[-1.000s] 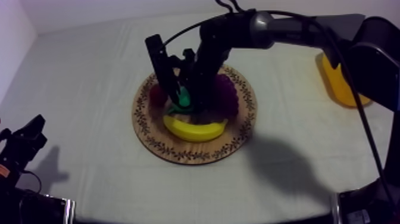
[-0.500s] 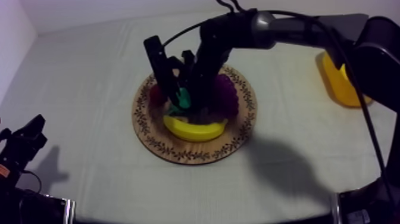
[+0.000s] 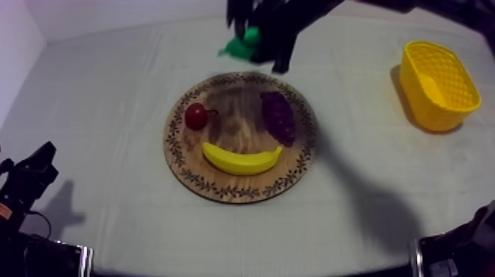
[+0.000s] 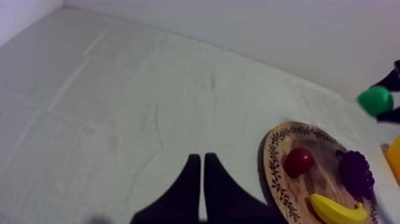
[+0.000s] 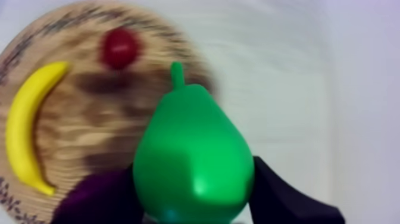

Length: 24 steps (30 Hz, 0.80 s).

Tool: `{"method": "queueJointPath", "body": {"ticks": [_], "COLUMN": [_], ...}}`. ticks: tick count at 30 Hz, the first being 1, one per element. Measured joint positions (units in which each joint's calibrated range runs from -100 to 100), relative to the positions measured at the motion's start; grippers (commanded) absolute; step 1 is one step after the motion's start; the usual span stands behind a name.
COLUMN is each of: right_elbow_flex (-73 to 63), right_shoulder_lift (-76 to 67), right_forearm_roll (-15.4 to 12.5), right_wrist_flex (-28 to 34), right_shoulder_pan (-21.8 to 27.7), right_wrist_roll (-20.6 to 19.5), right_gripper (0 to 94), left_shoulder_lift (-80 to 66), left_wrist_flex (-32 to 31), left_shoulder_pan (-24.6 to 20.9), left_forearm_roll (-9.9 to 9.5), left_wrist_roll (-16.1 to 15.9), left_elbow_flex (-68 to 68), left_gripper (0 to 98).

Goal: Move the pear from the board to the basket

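Right jaws grip the pear (image 3: 244, 46) up at 12 o'clock off the board (image 3: 234, 118); left jaws pinched together, empty.

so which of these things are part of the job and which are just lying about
In the job: pear, held by right gripper; basket; board.
Lying about: banana, grapes, small red fruit, all on the board; left gripper, shut.

Likely a robot lab bench: cloth-covered table (image 3: 103, 96), bare white wall (image 4: 250, 24), toy banana (image 3: 241, 159) on wooden board (image 3: 243, 193).
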Motion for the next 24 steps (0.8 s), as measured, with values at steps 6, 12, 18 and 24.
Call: {"method": "queueJointPath", "body": {"ticks": [6, 12, 18, 24], "right_elbow_flex": [0.21, -1.77, -2.27, -0.39], "right_shoulder_lift": [-9.19, -15.8, -18.54, -17.1], "right_forearm_roll": [6.64, 16.99, 20.85, 20.47], "right_wrist_flex": [-8.56, -9.1, -3.39, 2.0], "right_shoulder_pan": [4.93, 11.03, 18.02, 24.81], "right_wrist_roll": [-9.22, -22.32, -33.76, -40.9], "right_gripper": [27.3, 27.1, 26.8, 26.1], "left_shoulder_lift": [0.0, 0.0, 0.0, 0.0], "left_wrist_flex": [0.0, 0.0, 0.0, 0.0], "left_shoulder_pan": [0.0, 0.0, 0.0, 0.0], "left_forearm_roll": [0.0, 0.0, 0.0, 0.0], "left_wrist_roll": [0.0, 0.0, 0.0, -0.03], "left_elbow_flex": [0.0, 0.0, 0.0, 0.0], "left_gripper": [0.1, 0.1, 0.1, 0.1]}}
